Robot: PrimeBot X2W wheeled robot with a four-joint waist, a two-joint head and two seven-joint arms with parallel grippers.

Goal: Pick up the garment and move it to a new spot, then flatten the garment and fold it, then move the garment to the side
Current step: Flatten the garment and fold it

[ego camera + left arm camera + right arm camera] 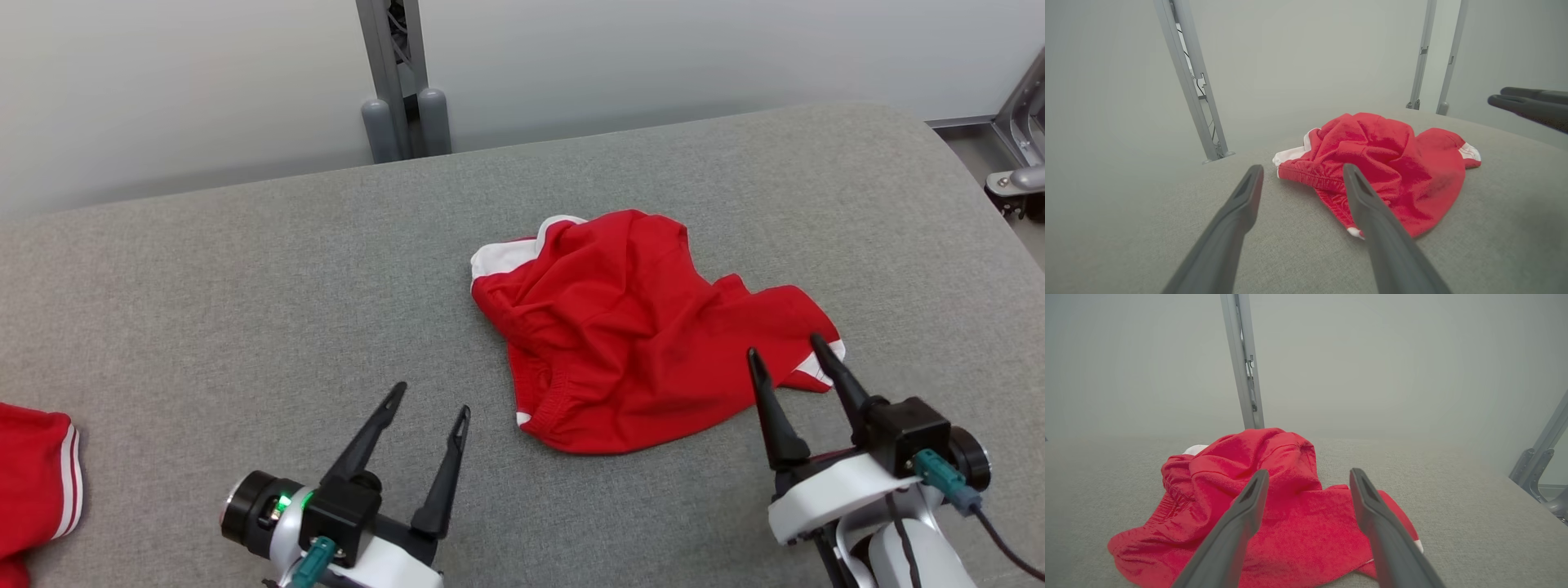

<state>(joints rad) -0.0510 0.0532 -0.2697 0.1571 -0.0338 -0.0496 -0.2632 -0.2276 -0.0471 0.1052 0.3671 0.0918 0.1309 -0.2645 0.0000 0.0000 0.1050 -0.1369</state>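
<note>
garment crumpled, lower layers hidden | 2nd red cloth cut off at head view's left edge | left end effector, right end effector: fingers spread wide, empty

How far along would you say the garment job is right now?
Done: perhaps the first move, unconfirmable; the red garment lies loose on the grey table. In hand: nothing, since the left pincer and right pincer stand open and empty. Left: flattening, folding and moving aside, as the garment is crumpled.
</note>
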